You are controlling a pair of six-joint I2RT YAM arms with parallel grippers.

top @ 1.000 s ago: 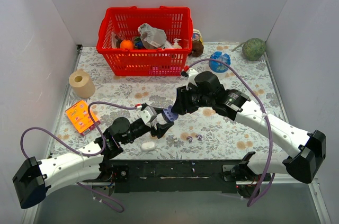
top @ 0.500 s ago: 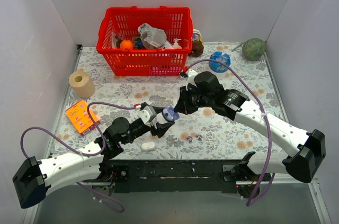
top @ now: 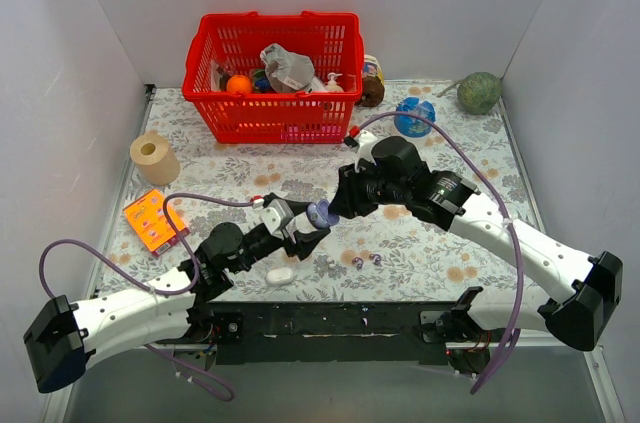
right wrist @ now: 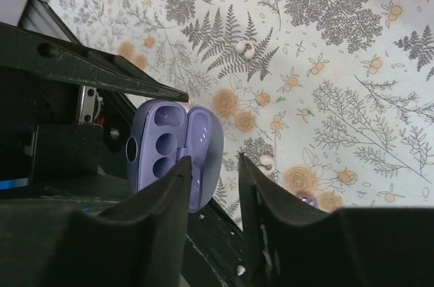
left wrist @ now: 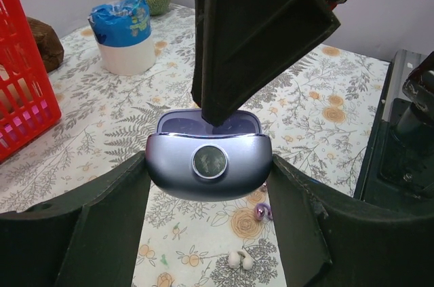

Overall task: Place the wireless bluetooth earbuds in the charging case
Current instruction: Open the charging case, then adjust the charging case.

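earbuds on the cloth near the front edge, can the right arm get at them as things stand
Probably yes. The earbuds lie uncovered on the cloth, close to the right tool, with nothing over them. It would first have to back off the charging case held in the left tool.

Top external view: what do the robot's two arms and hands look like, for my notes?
The left arm and right arm match: white link shells, black joints, black housings at the base ends. A purple cable loops along each. The left hand and right hand have dark, flat, wedge-shaped fingers.
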